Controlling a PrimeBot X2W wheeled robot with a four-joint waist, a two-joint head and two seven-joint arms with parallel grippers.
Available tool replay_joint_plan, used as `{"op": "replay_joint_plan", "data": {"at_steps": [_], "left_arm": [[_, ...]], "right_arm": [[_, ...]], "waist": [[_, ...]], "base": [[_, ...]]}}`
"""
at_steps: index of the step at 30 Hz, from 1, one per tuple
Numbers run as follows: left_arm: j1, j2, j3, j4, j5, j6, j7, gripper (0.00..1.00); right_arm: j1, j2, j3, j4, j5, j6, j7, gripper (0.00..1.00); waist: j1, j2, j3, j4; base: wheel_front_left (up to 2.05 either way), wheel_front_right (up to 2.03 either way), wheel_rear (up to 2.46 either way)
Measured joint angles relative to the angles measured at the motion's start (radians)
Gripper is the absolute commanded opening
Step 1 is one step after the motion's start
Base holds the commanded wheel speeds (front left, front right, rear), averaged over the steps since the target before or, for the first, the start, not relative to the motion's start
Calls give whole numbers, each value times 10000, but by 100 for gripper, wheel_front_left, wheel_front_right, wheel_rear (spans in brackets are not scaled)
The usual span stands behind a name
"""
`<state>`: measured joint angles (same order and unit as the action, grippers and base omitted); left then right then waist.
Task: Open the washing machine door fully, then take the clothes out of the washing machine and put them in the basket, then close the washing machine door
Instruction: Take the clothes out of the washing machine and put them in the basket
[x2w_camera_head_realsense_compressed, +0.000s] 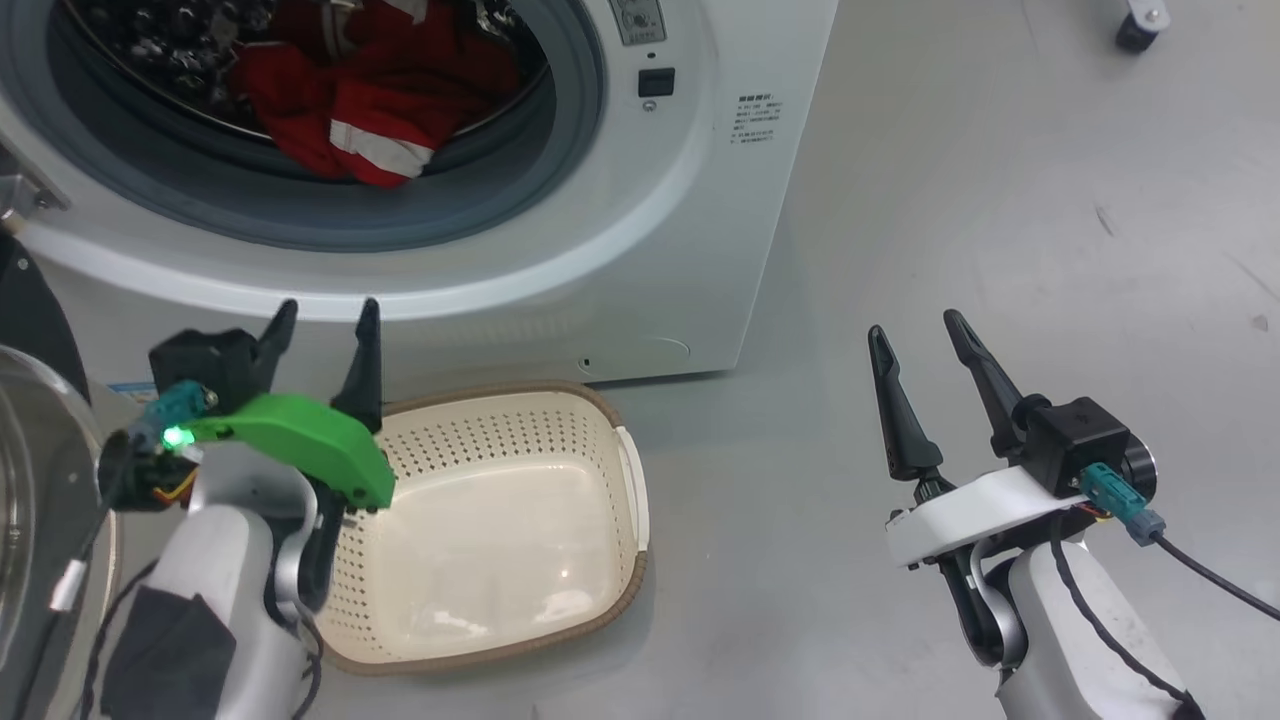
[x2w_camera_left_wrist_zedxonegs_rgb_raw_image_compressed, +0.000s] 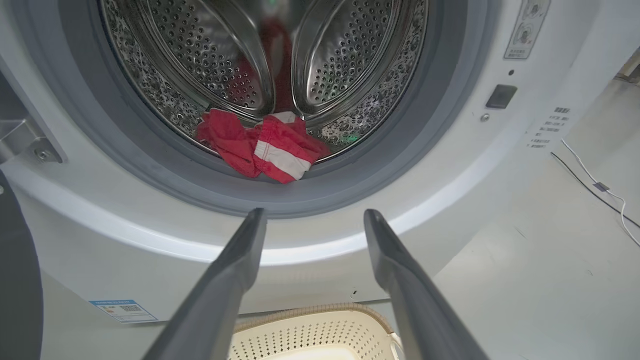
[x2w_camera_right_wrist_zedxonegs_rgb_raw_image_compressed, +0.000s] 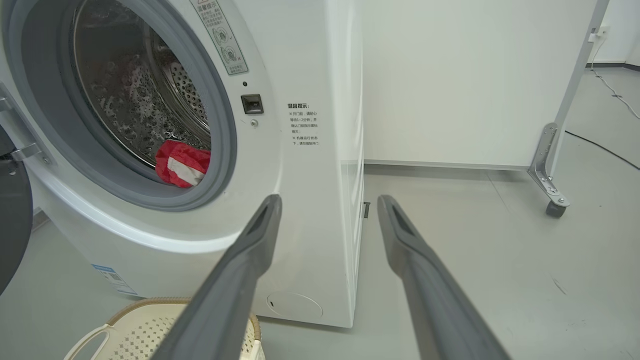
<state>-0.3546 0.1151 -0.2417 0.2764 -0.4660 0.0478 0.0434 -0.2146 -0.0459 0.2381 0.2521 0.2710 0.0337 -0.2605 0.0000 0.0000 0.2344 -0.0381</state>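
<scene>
Red white-striped clothes (x2w_camera_head_realsense_compressed: 380, 120) bunched in the mouth of the big white washing machine (x2w_camera_head_realsense_compressed: 640, 260), cream perforated basket (x2w_camera_head_realsense_compressed: 600, 470) just below, left gripper (x2w_camera_head_realsense_compressed: 328, 305) and right gripper (x2w_camera_head_realsense_compressed: 913, 324) both spread wide.

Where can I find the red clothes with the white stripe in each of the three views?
Head view: red garments with white stripes, at the top, left of centre.
Left wrist view: near the centre.
Right wrist view: left of centre.
Shared landmark: small black square latch socket, right of them.

Lab: wheeled partition (x2w_camera_right_wrist_zedxonegs_rgb_raw_image_compressed: 450, 80), grey floor (x2w_camera_right_wrist_zedxonegs_rgb_raw_image_compressed: 500, 260)
</scene>
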Motion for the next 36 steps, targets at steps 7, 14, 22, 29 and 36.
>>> {"op": "replay_joint_plan", "data": {"at_steps": [7,14,22,29,36], "left_arm": [[-1630,-10,378,759,-82,12,299,100],[-3204,464,769,1377,-88,12,644,100],[-5028,1427,1158,2059,-61,-65,920,100],[-6059,1902,1323,2499,104,-125,974,100],[-6636,2282,1605,3110,102,-155,963,100]], "right_arm": [[-542,-29,305,-201,23,-25,-2,100],[-1126,-44,784,-462,395,-61,-2,100],[-1689,-59,1333,-685,830,-184,-2,100],[-2066,-67,1557,-796,1028,-291,-2,100],[-2291,-65,1639,-800,1162,-460,-2,100]], "waist": [[0,0,917,-319],[1,0,1863,-751],[3,0,2989,-1469],[2,0,3682,-2083],[2,0,4189,-2639]], "base": [[0,0,0],[0,0,0],[0,0,0],[0,0,0],[0,0,0]]}}
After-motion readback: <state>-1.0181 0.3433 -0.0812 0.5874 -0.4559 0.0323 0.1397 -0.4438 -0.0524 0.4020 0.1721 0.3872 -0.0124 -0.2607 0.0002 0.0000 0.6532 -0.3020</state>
